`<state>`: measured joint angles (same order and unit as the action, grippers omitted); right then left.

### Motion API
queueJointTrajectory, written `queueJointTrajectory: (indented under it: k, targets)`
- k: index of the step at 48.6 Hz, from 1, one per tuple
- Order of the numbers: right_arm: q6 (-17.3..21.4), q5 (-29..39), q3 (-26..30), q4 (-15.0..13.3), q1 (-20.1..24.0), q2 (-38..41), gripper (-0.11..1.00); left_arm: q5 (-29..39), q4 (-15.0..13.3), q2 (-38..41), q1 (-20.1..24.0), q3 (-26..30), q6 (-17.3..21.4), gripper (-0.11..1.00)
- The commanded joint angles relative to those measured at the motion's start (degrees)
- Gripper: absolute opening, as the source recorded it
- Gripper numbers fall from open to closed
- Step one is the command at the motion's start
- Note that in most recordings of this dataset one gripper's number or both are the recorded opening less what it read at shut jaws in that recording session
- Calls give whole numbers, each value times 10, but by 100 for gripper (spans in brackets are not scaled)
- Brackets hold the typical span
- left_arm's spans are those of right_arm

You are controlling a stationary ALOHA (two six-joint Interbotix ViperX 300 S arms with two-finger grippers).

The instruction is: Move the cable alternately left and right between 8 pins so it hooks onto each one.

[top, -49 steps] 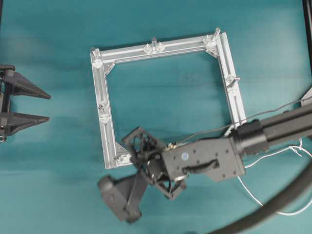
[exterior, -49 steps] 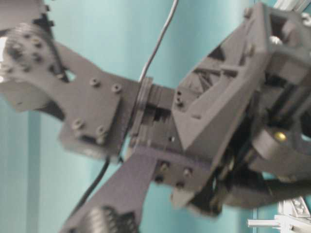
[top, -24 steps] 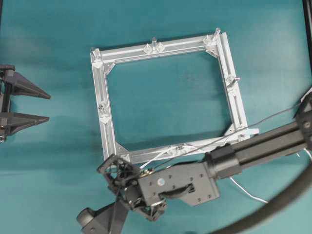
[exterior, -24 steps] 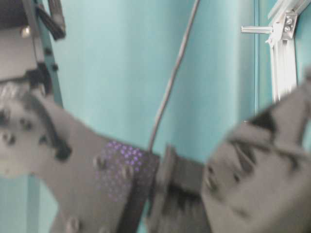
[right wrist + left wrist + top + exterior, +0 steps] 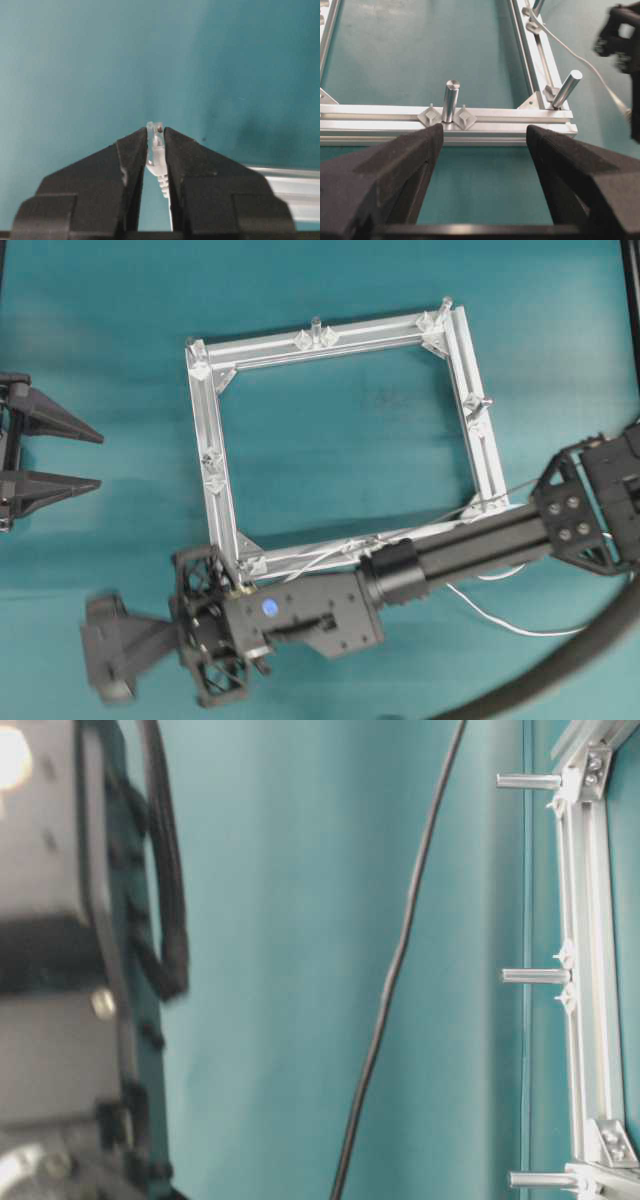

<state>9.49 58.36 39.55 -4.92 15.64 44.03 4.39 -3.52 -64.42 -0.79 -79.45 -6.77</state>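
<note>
Closest in, on the right wrist view, the right gripper [image 5: 156, 137] is clamped on the cable [image 5: 158, 150] by its ribbed, whitish connector plug, the clear tip poking out past the wedge-shaped matte black fingers [image 5: 131, 155]. From overhead that gripper [image 5: 105, 660] sits just off the near left corner of the frame [image 5: 203, 475], outside it, with the thin white cord [image 5: 400, 536] trailing back along the frame's near bar toward its near right corner and on into loose slack on the teal cloth [image 5: 330, 440] beyond. Progress, as I read it: the cable is drawn along the near side and seems to touch the mid-bar pin [image 5: 371, 540] there, though whether it is truly hooked on that one or on the near right corner I cannot tell; the far bar and both side bars carry no cord at all, so of 8 pins most are left to weave. Over on the left wrist view, the left gripper [image 5: 485, 150] hangs spread wide and empty just outside the frame's left bar, looking at a smooth, round metal pin [image 5: 450, 100] standing upright between 2 small whitish brackets. The frame itself is square, grooved silver extrusion, hard and shiny, against soft flat cloth.
</note>
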Motion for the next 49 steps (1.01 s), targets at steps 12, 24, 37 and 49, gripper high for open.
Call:
queueJointTrajectory:
  k: [12, 24, 37, 49]
  targets:
    - [220, -3, 30, -2, -29, -5, 13, -3, 3, 3, 1, 13, 0, 78]
    - [331, -8, 19, -47, -47, -9, 13, -3, 3, 3, 2, 15, -1, 78]
    - [383, 0, -47, -96, -57, -47, 13, -3, 3, 3, 1, 15, 0, 78]
    - [468, -51, -158, -116, -75, -115, 13, -4, 3, 3, 1, 15, 0, 78]
